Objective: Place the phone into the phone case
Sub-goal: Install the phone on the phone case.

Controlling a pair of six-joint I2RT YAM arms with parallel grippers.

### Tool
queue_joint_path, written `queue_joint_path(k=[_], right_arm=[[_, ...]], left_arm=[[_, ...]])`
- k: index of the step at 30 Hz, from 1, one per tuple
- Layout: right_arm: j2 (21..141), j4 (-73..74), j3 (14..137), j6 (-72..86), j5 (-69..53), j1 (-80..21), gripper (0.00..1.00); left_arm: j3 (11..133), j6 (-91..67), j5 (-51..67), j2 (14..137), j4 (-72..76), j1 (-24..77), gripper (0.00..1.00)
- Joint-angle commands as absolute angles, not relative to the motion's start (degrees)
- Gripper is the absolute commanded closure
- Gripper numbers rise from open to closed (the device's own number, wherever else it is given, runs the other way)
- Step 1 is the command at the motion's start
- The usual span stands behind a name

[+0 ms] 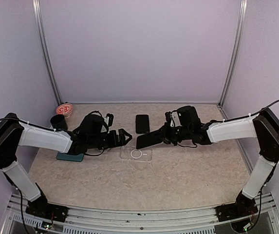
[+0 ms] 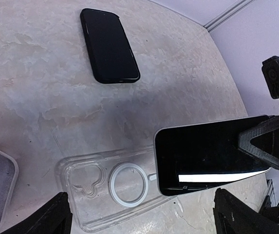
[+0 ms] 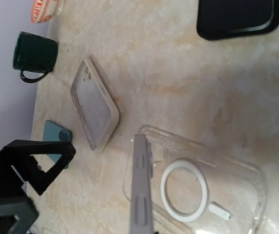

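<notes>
Phone [image 2: 202, 158]: held off the table by the right gripper, tilted, screen dark, with its free end down over one end of the case. Whether it touches the case cannot be told.
Case [image 1: 137, 154]: clear, with a white ring in its back. It lies flat and open side up on the table [image 1: 193, 175], between the two grippers.
Right gripper [image 1: 166, 135]: fingers closed on the phone near its raised end. In the left wrist view one black finger [image 2: 270, 144] lies across the screen.
Left gripper [image 1: 125, 137]: holds nothing. Its fingers [image 2: 56, 217] are spread wide, above the table just left of the case.
Black slab [image 1: 142, 123]: phone-shaped, flat on the table beyond the case and apart from it.
Grey case [image 3: 94, 105]: flat, open side up, left of the clear case and close to it. The left arm hides it in the top view.
Teal slab [image 1: 70, 156]: flat on the table under the left arm, left of the grey case.
Mug [image 1: 58, 122]: dark green, upright, far left.
Bowl [image 1: 65, 109]: red and white, just behind the mug, near the back wall.
</notes>
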State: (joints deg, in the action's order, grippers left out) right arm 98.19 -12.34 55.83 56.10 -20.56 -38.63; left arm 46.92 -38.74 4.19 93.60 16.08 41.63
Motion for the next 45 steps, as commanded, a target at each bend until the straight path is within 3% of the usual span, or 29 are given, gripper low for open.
queue_joint_path(k=[1,45], right_arm=[[100.28,-16.11,59.21,57.81,-22.94,-39.53,1.0],[112.52,-23.44,62.92,63.87,-27.94,-41.61,1.0]], left_arm=[[45.63,-39.74,6.19,94.96,19.85,41.31,0.01],[43.17,-43.04,9.45,103.21,26.28,41.22,0.01]])
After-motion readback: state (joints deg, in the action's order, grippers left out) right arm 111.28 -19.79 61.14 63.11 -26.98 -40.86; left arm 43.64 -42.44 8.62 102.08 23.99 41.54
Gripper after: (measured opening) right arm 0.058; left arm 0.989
